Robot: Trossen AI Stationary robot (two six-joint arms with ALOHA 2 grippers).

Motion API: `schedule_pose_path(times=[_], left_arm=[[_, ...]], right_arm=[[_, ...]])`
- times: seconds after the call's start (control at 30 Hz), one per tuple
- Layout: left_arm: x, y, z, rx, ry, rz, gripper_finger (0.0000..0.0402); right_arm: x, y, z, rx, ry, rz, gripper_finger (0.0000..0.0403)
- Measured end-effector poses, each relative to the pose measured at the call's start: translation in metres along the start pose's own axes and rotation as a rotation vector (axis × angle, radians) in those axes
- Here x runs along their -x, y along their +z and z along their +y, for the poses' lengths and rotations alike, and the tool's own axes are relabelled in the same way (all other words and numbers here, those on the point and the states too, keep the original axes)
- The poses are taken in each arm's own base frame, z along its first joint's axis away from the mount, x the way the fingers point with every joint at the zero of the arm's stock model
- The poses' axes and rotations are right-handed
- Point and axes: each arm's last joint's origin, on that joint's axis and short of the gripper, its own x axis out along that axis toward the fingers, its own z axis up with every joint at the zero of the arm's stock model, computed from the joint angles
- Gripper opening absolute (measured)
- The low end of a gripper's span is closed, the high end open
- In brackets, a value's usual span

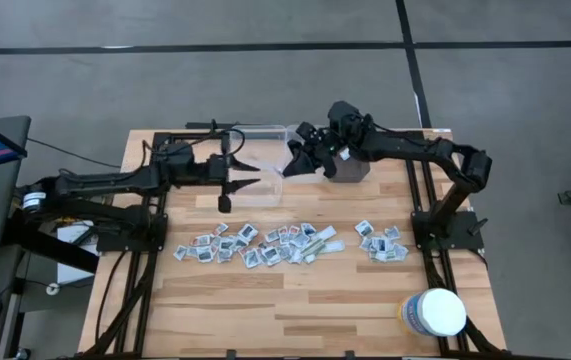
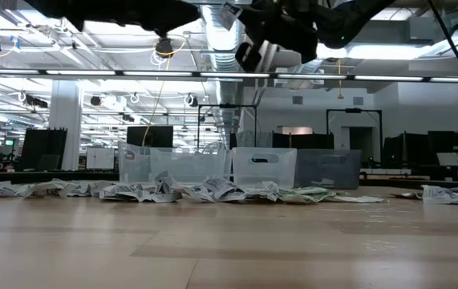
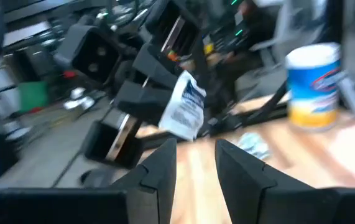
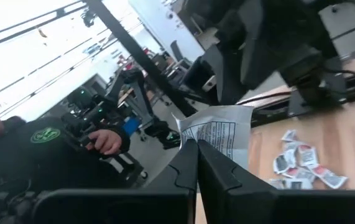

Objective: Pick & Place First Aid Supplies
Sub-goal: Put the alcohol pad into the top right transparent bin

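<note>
White tub (image 1: 433, 312) sits at the near edge, untouched; behind it most packets (image 1: 255, 243) lie spread mid-table, smaller heap (image 1: 380, 241) to the right, so the bulk is left to do; farther back, right gripper (image 4: 196, 149) is clenched on one packet (image 4: 217, 134) above the clear bins (image 2: 204, 164); left gripper (image 1: 250, 172) hangs nearby, fingers apart, empty; drop not yet made.

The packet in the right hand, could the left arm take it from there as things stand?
Probably yes. The right hand is shut on a packet, held up in the air facing the left hand, which is open with nothing between its fingers. The left wrist view shows that packet straight ahead, unobstructed.
</note>
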Motion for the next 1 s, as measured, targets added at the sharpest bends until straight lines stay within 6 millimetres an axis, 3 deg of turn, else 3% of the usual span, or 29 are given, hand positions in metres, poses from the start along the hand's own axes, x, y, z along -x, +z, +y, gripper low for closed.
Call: schedule_pose_path(times=[0.23, 0.43, 1.0], left_arm=[[-0.023, -0.016, 0.003, 0.157, -0.15, -0.083, 0.0112], [-0.031, -0.02, 0.002, 0.229, -0.18, -0.112, 0.0112], [-0.038, -0.023, -0.003, 0.348, -0.243, -0.125, 0.0112]], right_arm=[[-0.018, -0.008, 0.01, -0.001, 0.066, 0.052, 0.0], [-0.027, -0.013, 0.016, -0.002, 0.105, 0.086, 0.0], [-0.019, -0.009, 0.011, 0.05, 0.087, 0.069, 0.0]])
